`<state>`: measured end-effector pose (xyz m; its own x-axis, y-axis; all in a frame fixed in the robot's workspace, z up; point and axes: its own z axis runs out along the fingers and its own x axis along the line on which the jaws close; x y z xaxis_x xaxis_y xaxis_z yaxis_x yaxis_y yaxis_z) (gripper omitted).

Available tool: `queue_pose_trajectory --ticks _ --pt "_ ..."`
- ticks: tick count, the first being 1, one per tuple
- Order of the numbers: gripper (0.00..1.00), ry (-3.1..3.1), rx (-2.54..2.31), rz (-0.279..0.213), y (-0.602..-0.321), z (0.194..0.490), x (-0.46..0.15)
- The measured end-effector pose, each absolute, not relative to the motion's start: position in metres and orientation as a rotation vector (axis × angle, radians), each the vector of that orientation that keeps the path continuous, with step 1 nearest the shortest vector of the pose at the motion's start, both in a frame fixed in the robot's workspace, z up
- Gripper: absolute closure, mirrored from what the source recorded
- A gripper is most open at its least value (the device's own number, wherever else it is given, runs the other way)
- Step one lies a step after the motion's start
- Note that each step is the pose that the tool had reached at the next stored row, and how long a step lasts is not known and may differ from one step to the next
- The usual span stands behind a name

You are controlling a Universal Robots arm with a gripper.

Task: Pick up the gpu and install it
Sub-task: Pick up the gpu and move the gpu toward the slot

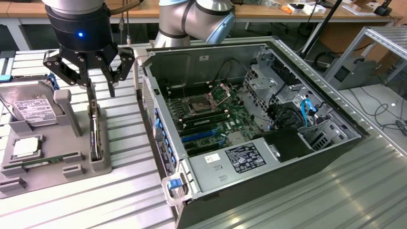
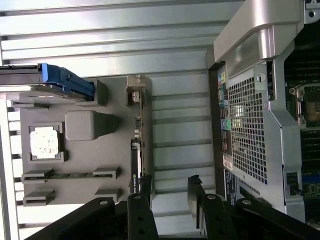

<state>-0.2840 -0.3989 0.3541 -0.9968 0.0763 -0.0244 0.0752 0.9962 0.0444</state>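
**Jaws open over gpu, no grasp yet**

The gpu [image 1: 95, 131] [image 2: 137, 150] stands on its long edge in a slot at the side of the gray tray [image 1: 70, 143] [image 2: 111, 150] that faces the case [image 1: 190, 57] [image 2: 250, 130]. Its metal bracket [image 2: 138, 89] is at the end away from the gripper. The gpu is not installed and not lifted.

The gripper [image 1: 102, 89] [image 2: 170, 186] hovers above the near end of the card. The jaws are wide apart and hold nothing. In the wrist view one finger sits about over the card's top edge, so the card looks off-centre in the gap rather than between the jaws.

Handling, as a judgement:
- The card is probably thin, stiff and light.
- It is fragile on the component faces and the connector edge.
- The best hold is probably a pinch across the two flat faces near the top edge, around mid-length so it doesn't tip.
- The bare board could slip under a light squeeze.

The drive [image 1: 28, 107] and a chip [image 1: 25, 148] [image 2: 45, 142] share the tray. The tray sits on the ribbed table [image 1: 127, 200] [image 2: 175, 125], just beside the open case.
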Motion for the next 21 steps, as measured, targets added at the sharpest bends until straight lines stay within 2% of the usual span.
queue_pose_trajectory --ticks 21 --pt "0.58 3.113 0.118 0.068 -0.3989 0.3495 -0.2848"
